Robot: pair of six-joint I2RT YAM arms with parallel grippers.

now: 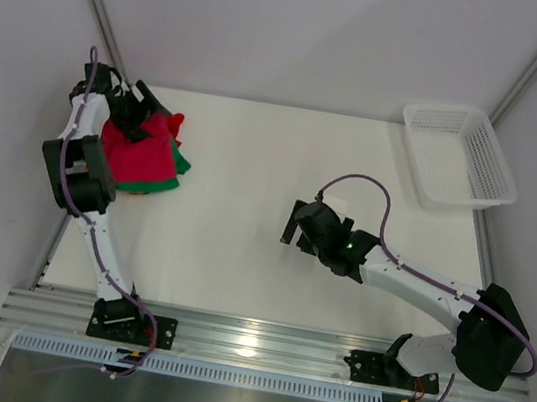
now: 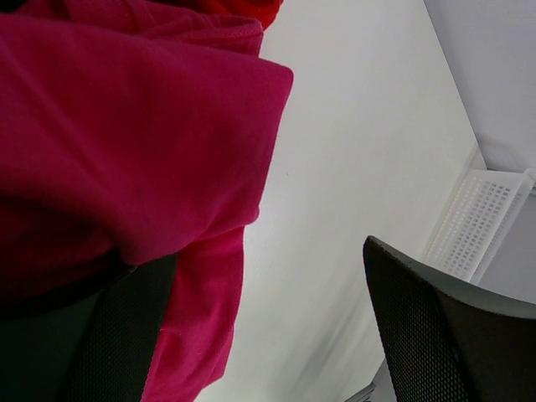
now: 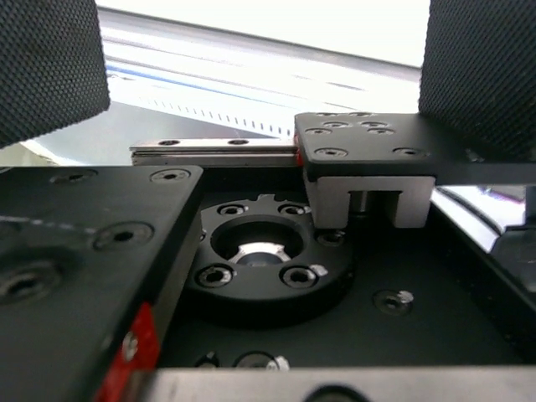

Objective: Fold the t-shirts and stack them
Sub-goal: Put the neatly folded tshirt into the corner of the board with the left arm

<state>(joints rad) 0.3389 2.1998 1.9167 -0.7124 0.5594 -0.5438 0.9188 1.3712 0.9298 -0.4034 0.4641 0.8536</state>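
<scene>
The t-shirts (image 1: 145, 160) lie in a pile at the table's far left: a crimson one on top, with green and orange edges showing underneath. My left gripper (image 1: 143, 114) hovers over the pile's far end, open. In the left wrist view the crimson t-shirt (image 2: 126, 142) fills the left side. A fold of it drapes across the left finger (image 2: 117, 335), while the right finger (image 2: 452, 335) stands well apart over bare table. A brighter red t-shirt (image 2: 243, 8) shows at the top. My right gripper (image 1: 308, 222) is open at mid-table, holding nothing, its fingers (image 3: 50, 67) wide apart.
A white mesh basket (image 1: 457, 156) stands at the far right corner and shows again in the left wrist view (image 2: 477, 222). The right wrist view looks down on black mounting hardware (image 3: 260, 260) and the rail at the near edge.
</scene>
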